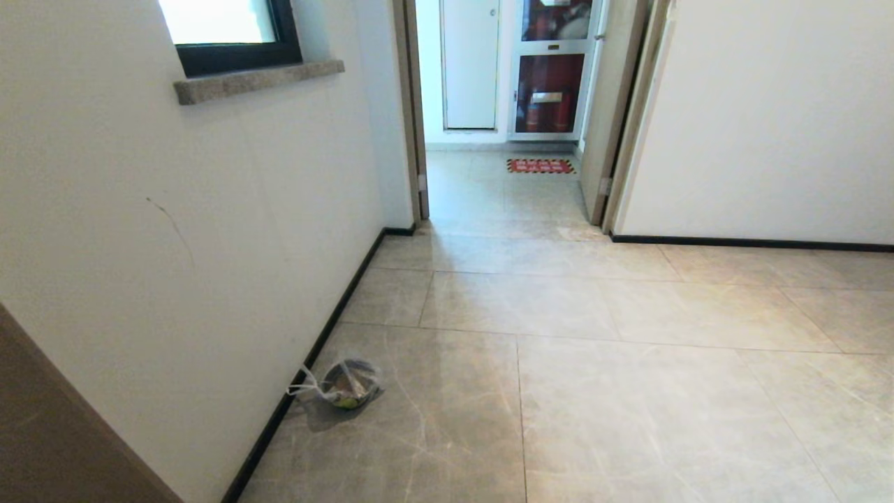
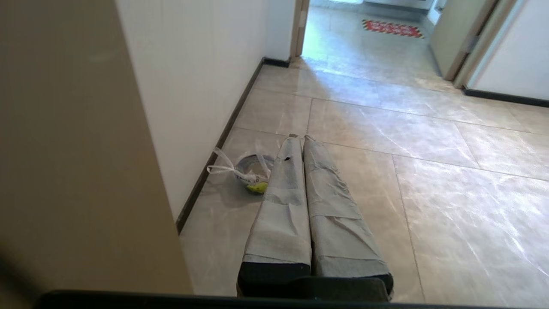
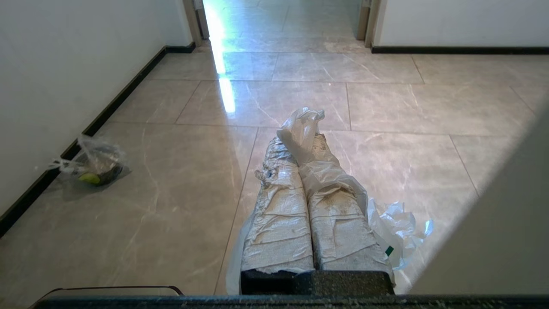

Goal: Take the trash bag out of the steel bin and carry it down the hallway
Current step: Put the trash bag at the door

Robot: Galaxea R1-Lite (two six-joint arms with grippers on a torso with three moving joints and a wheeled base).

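The trash bag (image 3: pixel 303 125), thin white wrinkled plastic, is pinched between the tape-wrapped fingers of my right gripper (image 3: pixel 300 139), which is shut on it. The plastic drapes over one finger, and the rest of it (image 3: pixel 401 227) hangs crumpled beside the gripper above the hallway floor (image 3: pixel 386 107). My left gripper (image 2: pixel 299 138) is shut with nothing in it, its grey-wrapped fingers pressed together over the tiles. Neither arm shows in the head view. The steel bin is out of view.
A clear plastic bundle (image 1: pixel 346 384) with a green item inside lies on the tiles by the left wall's black baseboard (image 1: pixel 328 328). An open doorway (image 1: pixel 503 181) lies ahead, with a red floor marking (image 1: pixel 540 165) and a fire cabinet (image 1: pixel 552 84) beyond. A brown panel (image 1: pixel 56 433) stands at near left.
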